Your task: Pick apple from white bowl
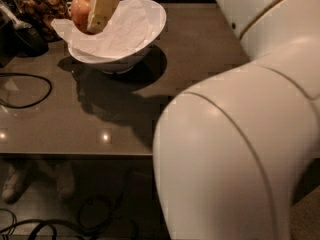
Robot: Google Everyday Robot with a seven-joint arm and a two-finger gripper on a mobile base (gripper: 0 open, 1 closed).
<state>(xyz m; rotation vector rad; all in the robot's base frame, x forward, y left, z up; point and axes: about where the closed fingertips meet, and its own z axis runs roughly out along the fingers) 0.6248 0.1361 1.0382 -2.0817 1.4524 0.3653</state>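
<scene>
The apple (80, 10) is small, round and orange-red. It sits between the fingers of my gripper (92, 11), which is shut on it at the top left of the camera view. One pale finger (102, 6) covers the apple's right side. The apple hangs above the left rim of the white bowl (145, 31), clear of the crinkled white paper (120, 31) that lines it. The bowl stands on the dark table (200, 54). My big white arm (240, 149) fills the right half of the view.
A glass jar of brown snacks (42, 6) stands behind the bowl at the far left. A dark object (22, 36) lies beside it. A black cable (30, 91) loops over the table's left part. The table's front edge (75, 154) runs across, with cables on the floor below.
</scene>
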